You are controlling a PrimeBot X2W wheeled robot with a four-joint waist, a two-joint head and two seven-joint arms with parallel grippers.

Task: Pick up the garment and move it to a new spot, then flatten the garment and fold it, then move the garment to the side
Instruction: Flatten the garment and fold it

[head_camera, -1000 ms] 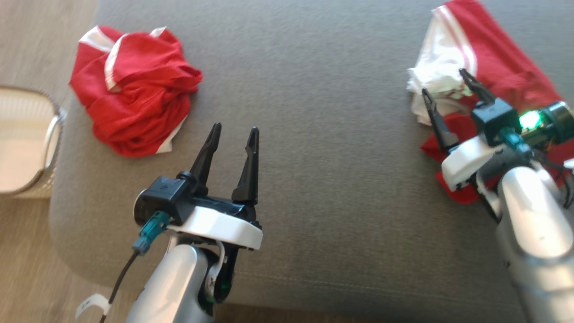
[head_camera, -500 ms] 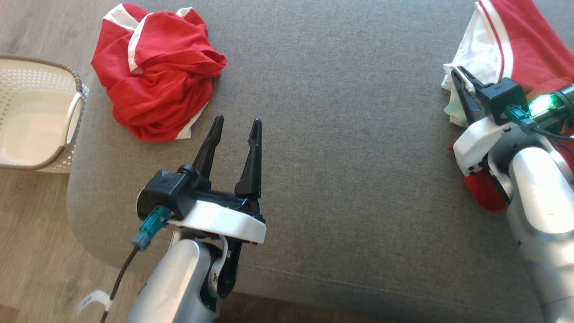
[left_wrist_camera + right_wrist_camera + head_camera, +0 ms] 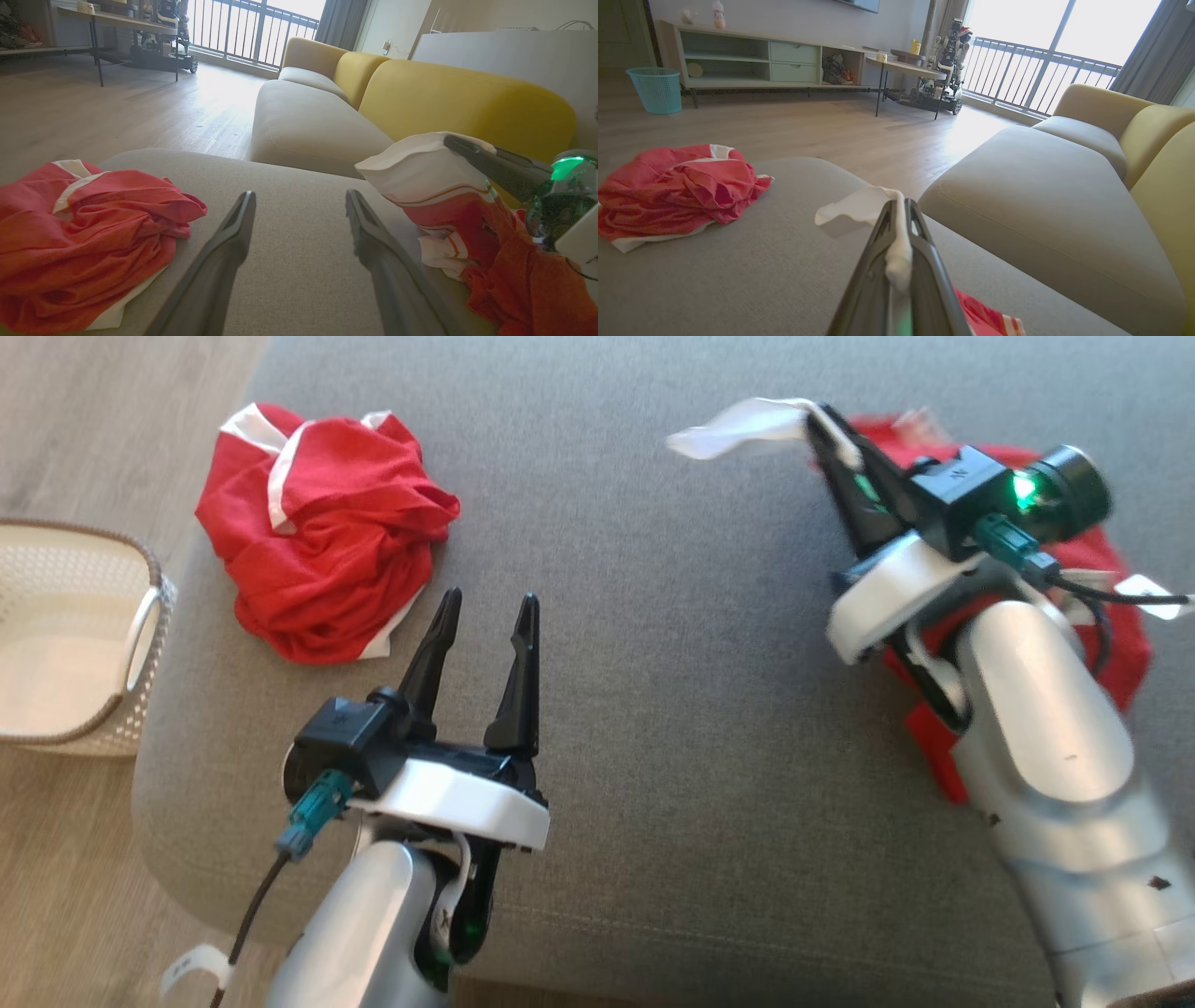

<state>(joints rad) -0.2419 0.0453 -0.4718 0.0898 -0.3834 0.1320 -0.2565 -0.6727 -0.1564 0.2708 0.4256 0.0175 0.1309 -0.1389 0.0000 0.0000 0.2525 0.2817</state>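
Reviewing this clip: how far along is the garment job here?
Early. Done: the grasp, right gripper shut on the white edge of the garment. In hand: the pickup, that edge raised while the red body lies on the grey cushion. Remaining: placing it elsewhere, flattening, folding, moving aside. The left gripper is open over the cushion, holding nothing; a second red garment lies crumpled.
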